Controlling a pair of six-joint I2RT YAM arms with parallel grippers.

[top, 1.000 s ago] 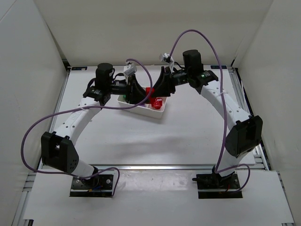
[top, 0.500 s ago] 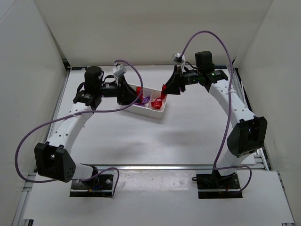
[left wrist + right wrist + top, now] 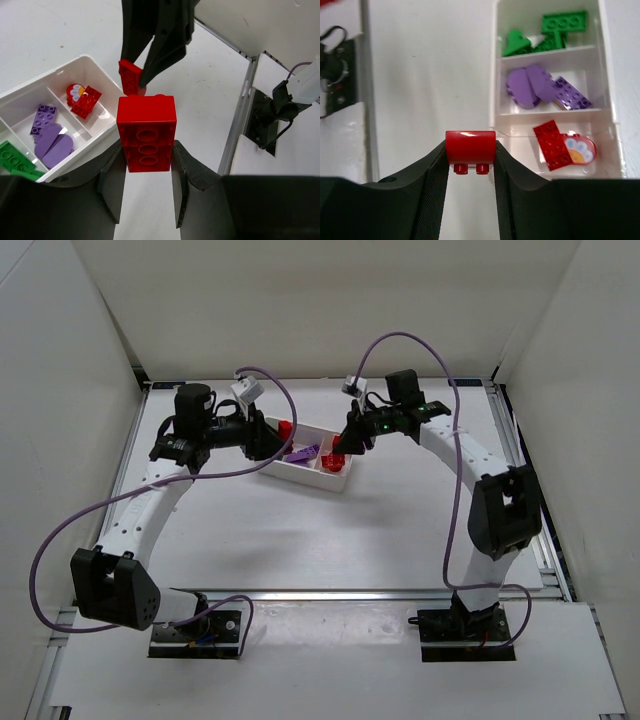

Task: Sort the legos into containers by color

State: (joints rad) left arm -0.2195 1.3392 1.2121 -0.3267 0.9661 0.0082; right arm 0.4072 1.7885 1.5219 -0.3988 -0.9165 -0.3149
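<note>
From above, we see the white tray lying at the far middle of the table, with an arm reaching toward it from each side. The left gripper hangs over the tray's left end with the large red brick at its tips. The right gripper hangs over the tray's right end. Red shows beneath it, but here we cannot tell what is held from what lies in the tray. The purple legos lie in the middle compartment.

From the left wrist, we see the left gripper's fingers pinching the large red brick from both sides, its hollow underside facing the camera. Beyond it, the right gripper points downward and pinches the small red brick at its tips. That brick sits just beside the tray's corner in this view. In the tray, the red legos, purple legos and green legos each fill a separate compartment.

From the right wrist, we see its fingers clamped on the small red brick, two studs showing on its underside. The brick hangs above the table just left of the tray's wall. Green legos lie in the farthest compartment, purple in the middle and red nearest, including a studded brick and a round printed piece.
</note>
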